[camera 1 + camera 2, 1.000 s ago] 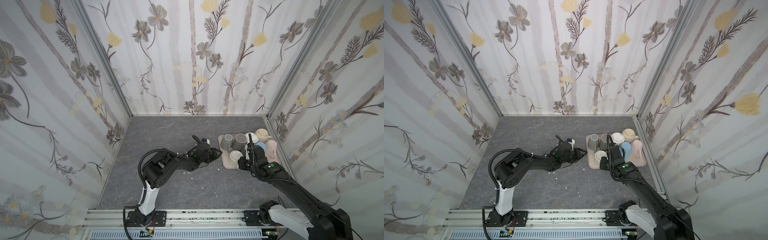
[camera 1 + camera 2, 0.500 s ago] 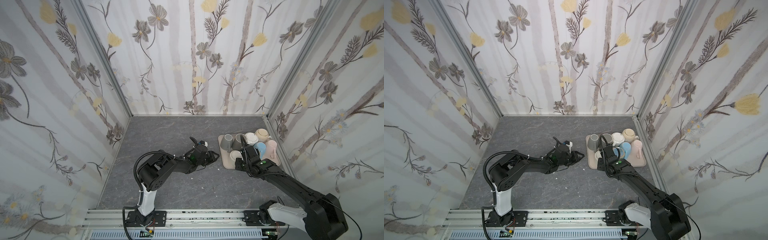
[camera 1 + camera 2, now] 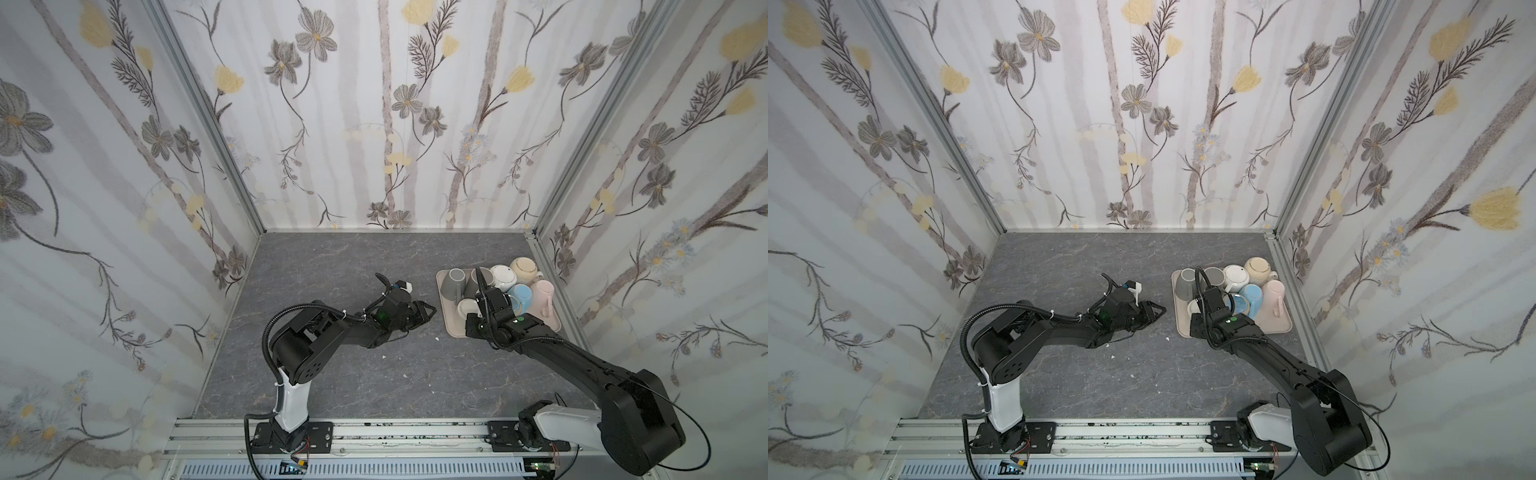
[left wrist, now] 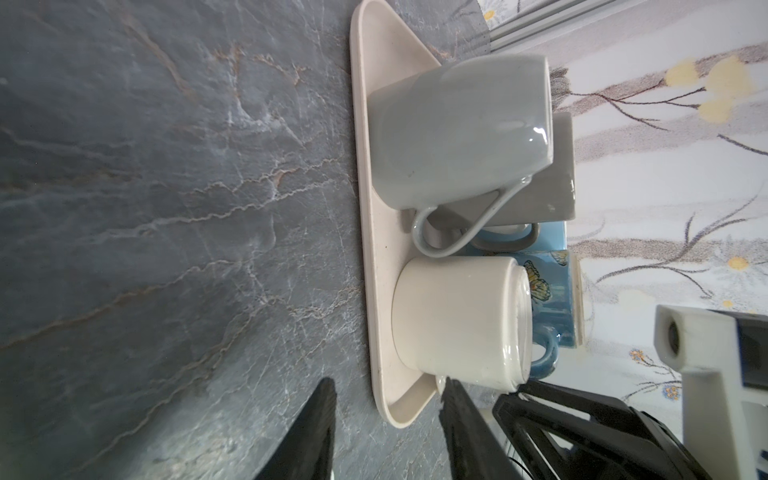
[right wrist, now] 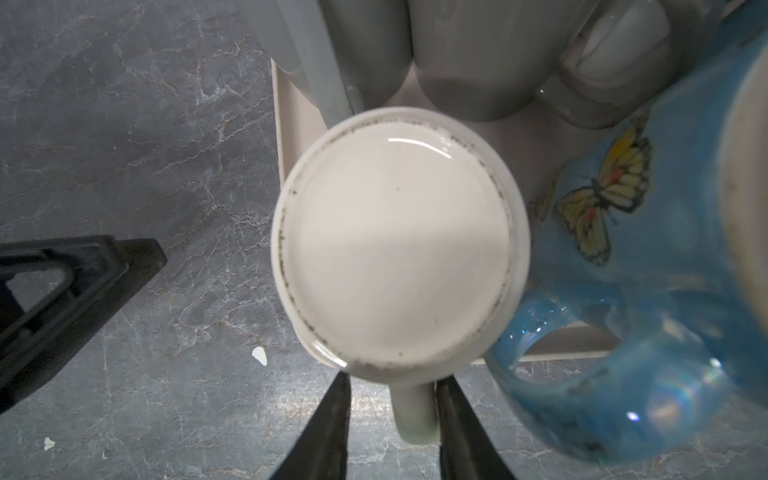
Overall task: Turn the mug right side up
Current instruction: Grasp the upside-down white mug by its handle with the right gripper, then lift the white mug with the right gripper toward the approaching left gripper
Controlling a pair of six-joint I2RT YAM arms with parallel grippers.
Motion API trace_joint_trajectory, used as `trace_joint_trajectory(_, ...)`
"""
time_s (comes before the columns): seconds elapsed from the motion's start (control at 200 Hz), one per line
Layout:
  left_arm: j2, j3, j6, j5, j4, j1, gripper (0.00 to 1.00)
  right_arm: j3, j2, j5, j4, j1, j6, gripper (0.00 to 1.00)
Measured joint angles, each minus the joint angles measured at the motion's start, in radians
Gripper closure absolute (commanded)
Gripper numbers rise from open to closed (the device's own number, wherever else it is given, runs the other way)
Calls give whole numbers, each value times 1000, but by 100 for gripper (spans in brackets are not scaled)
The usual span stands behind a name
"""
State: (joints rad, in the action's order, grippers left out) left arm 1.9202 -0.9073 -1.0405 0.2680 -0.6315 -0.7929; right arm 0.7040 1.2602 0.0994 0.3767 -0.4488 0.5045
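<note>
The white mug (image 5: pixel 395 245) stands upside down, base up, in the near left corner of the beige tray (image 3: pixel 451 329); in the top right view my right wrist mostly covers the white mug (image 3: pixel 1192 308). My right gripper (image 5: pixel 392 376) points down at it, open. Its fingers straddle the mug's handle (image 5: pixel 415 415), one finger touching and a gap at the other. My left gripper (image 4: pixel 388 382) hangs open and empty just left of the tray's corner, low over the table. In a top view the left gripper (image 3: pixel 430 309) points at the tray.
The tray also holds two grey mugs (image 3: pixel 453 282), a blue butterfly mug (image 5: pixel 623 249) pressed against the white one, and white, beige and pink pieces (image 3: pixel 542 295) at the back right. The right wall runs close behind the tray. Small white chips (image 5: pixel 258 356) lie on the dark table.
My right wrist has settled over the white mug, its jaws widening and then narrowing around the handle. My left gripper has drawn back slightly from the tray.
</note>
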Motion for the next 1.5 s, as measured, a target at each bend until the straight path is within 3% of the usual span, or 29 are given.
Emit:
trace_joint_trajectory(0.135,-18,10,5,-1,0,2,58,15,54,5,1,0,-1,66)
trace_joint_trajectory(0.485,-76,36,34,-6,22,8,57,34,79,56,9,-10,-43,100)
trace_joint_trajectory(0.859,-182,87,73,-30,53,17,54,32,-68,86,43,-26,-61,100)
trace_joint_trajectory(1.259,-367,298,72,-28,-166,43,52,-62,-367,-31,-121,-27,-25,100)
trace_joint_trajectory(1.504,-557,344,126,-27,-234,59,28,-85,-439,-264,-422,-27,65,100)
